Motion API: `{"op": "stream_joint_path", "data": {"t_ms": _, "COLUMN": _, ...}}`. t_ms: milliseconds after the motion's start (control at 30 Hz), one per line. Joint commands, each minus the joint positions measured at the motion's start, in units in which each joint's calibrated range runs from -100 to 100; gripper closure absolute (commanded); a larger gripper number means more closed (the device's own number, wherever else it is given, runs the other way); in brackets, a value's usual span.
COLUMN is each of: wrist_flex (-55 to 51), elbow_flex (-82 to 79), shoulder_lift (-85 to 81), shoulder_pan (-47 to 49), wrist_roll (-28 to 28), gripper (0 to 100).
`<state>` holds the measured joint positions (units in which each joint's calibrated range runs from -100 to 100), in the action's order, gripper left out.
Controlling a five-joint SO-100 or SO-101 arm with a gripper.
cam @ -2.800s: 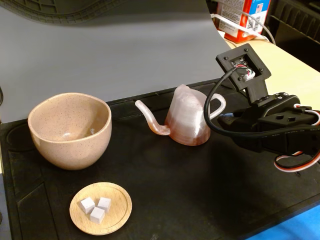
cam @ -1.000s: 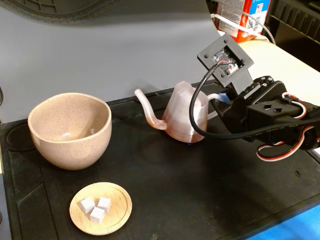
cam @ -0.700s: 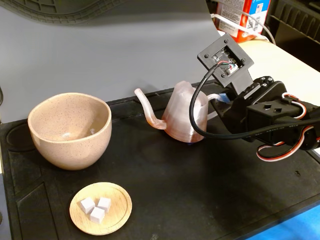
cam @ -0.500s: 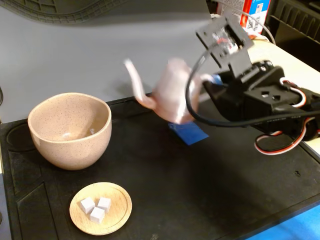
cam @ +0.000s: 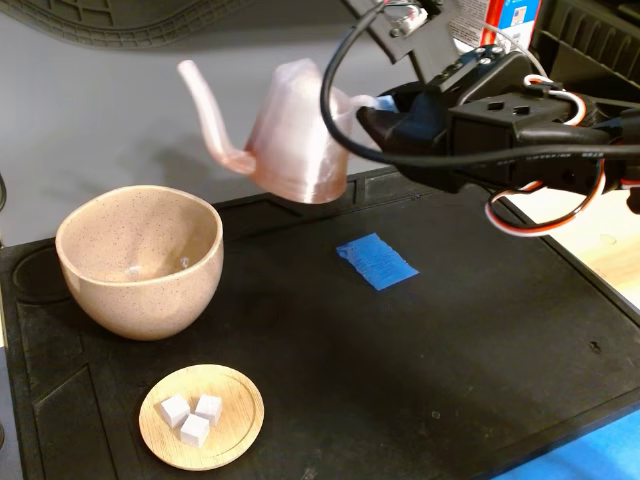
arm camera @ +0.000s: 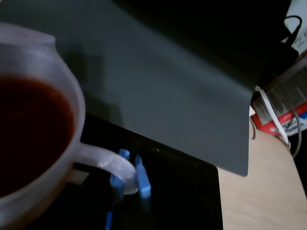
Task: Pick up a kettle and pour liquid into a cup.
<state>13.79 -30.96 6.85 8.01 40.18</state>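
Observation:
The translucent pinkish kettle [cam: 295, 135] hangs in the air above the black mat, its thin spout pointing up and left toward the cup [cam: 138, 258]. My gripper [cam: 372, 108] is shut on the kettle's loop handle [arm camera: 108, 161]. In the wrist view the blue-tipped fingers [arm camera: 142, 177] clamp that handle, and the reddish-brown liquid [arm camera: 29, 124] shows through the kettle's open top. The beige speckled cup stands upright at the left of the mat, below and left of the spout tip.
A blue tape patch [cam: 375, 261] lies on the black mat [cam: 470, 370] where the kettle stood. A small wooden dish [cam: 201, 416] with three white cubes sits in front of the cup. A red-and-white carton [cam: 490, 35] stands behind the arm.
The gripper closed on the handle and lifted the kettle off the mat, carrying it up and left toward the cup. The blue patch under it is now uncovered.

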Motion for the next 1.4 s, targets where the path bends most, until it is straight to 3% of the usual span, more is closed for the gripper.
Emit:
{"op": "stream_joint_path", "data": {"t_ms": 0, "wrist_flex": -0.17, "elbow_flex": 4.29, "shoulder_lift": -3.27, "shoulder_pan": 0.32, "wrist_roll": -2.31, "gripper": 99}}
{"op": "stream_joint_path", "data": {"t_ms": 267, "wrist_flex": -0.17, "elbow_flex": 4.29, "shoulder_lift": -3.27, "shoulder_pan": 2.14, "wrist_roll": -2.84, "gripper": 99}}
{"op": "stream_joint_path", "data": {"t_ms": 367, "wrist_flex": -0.17, "elbow_flex": 4.29, "shoulder_lift": -3.52, "shoulder_pan": 2.14, "wrist_roll": -7.51, "gripper": 99}}
{"op": "stream_joint_path", "data": {"t_ms": 467, "wrist_flex": -0.17, "elbow_flex": 4.29, "shoulder_lift": -3.78, "shoulder_pan": 2.14, "wrist_roll": -7.98, "gripper": 99}}
{"op": "stream_joint_path", "data": {"t_ms": 800, "wrist_flex": -0.08, "elbow_flex": 8.10, "shoulder_lift": -3.10, "shoulder_pan": 1.61, "wrist_roll": -17.74, "gripper": 99}}
{"op": "stream_joint_path", "data": {"t_ms": 1033, "wrist_flex": -0.17, "elbow_flex": 10.00, "shoulder_lift": -3.01, "shoulder_pan": 1.54, "wrist_roll": -18.32, "gripper": 99}}
{"op": "stream_joint_path", "data": {"t_ms": 1367, "wrist_flex": -0.25, "elbow_flex": 12.09, "shoulder_lift": -3.01, "shoulder_pan": 1.84, "wrist_roll": -26.30, "gripper": 99}}
